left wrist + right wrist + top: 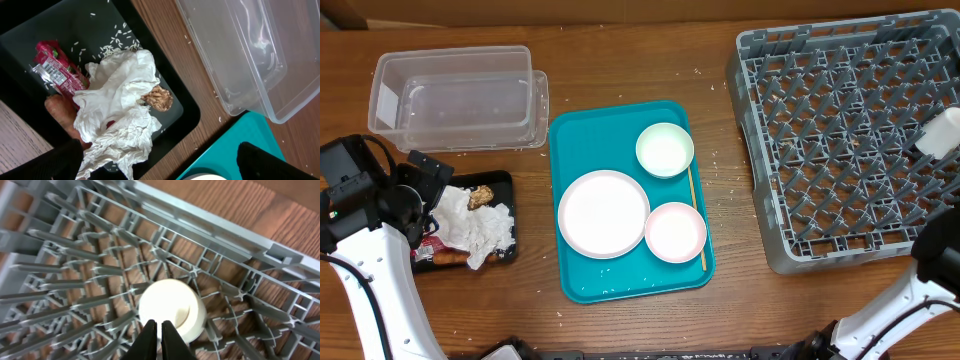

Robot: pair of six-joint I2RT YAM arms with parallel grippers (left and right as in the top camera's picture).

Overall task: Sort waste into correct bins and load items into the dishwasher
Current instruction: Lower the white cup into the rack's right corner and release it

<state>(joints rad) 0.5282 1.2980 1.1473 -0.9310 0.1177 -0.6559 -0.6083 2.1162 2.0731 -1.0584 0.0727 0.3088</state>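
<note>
The black bin tray [506, 182] at the left holds crumpled white napkins [480, 228], a red wrapper [55, 72], an orange carrot [57, 111] and a brown food bit [159, 97]. My left gripper [162, 167] is open and empty over the bin's near edge, and also shows in the overhead view [430, 195]. The teal tray [620, 280] carries a large white plate [603, 212], a pale saucer [665, 149], a pink plate [675, 231] and a wooden stick [697, 215]. My right gripper [161, 330] is shut and empty above a small white cup [172, 305] inside the grey dish rack [840, 150].
A clear plastic container [460, 100] stands behind the black bin, with its corner next to the bin in the left wrist view [240, 50]. Rice grains are scattered in the bin and on the wooden table. The right arm's white link [880, 310] crosses the front right.
</note>
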